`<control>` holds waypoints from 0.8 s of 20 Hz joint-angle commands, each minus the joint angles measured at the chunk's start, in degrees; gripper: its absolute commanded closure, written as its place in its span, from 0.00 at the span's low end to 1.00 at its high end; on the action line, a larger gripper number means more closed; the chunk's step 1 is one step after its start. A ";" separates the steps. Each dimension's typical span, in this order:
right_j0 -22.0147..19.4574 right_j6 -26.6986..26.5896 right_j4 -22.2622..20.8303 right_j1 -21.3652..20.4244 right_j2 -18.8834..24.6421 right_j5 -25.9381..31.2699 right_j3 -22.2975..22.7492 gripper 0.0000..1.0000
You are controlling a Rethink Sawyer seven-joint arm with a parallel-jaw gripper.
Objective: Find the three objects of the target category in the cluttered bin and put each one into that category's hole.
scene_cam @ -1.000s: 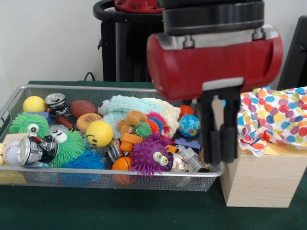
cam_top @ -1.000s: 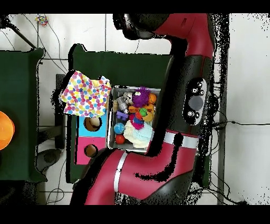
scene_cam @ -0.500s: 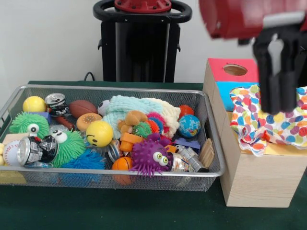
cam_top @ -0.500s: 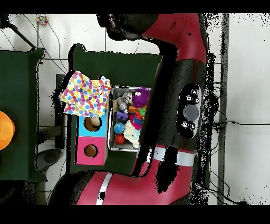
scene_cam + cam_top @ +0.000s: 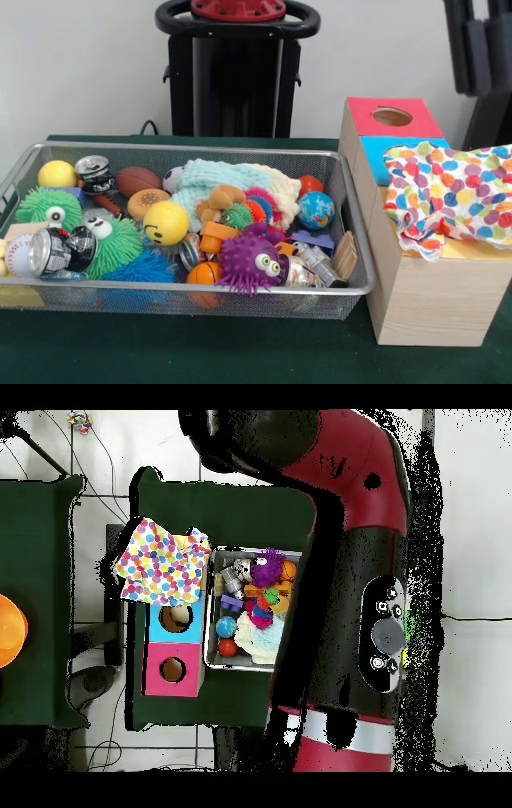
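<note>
Wire bin (image 5: 352, 282) sits on the green table (image 5: 240, 352), crammed full. Left end: yellow ball (image 5: 57, 174), green fuzzy creature (image 5: 48, 207), crushed can (image 5: 60, 250), baseball (image 5: 18, 254) against the left wall. Middle: toy football (image 5: 138, 179), burger toy (image 5: 148, 203), yellow smiley ball (image 5: 166, 222), pale knitted cloth (image 5: 228, 180) heaped at the far side. Near wall: purple spiky creature (image 5: 252, 262), small basketball (image 5: 205, 274). Right end: globe ball (image 5: 316, 210), red ball (image 5: 310, 185) behind it.

Just right of the bin stands a wooden box (image 5: 432, 304). Its far top panel is red with a round hole (image 5: 392, 117); a blue panel lies nearer. A polka-dot cloth (image 5: 452, 196) drapes over the nearer part of the top, hiding whatever is under it.

Gripper (image 5: 478, 44) shows only as dark fingers at the top right edge, high above the box; they are pressed together. In the overhead view the red arm (image 5: 340, 584) covers one end of the bin.
</note>
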 commanded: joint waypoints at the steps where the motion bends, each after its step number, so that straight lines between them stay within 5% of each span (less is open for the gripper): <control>1: -4.36 -16.38 -3.28 -4.44 10.83 0.71 18.30 1.00; 8: -6.06 -16.19 -8.86 -3.94 12.67 1.14 16.55 1.00; 16: -9.66 -16.52 -12.34 -7.69 16.41 -3.18 26.39 1.00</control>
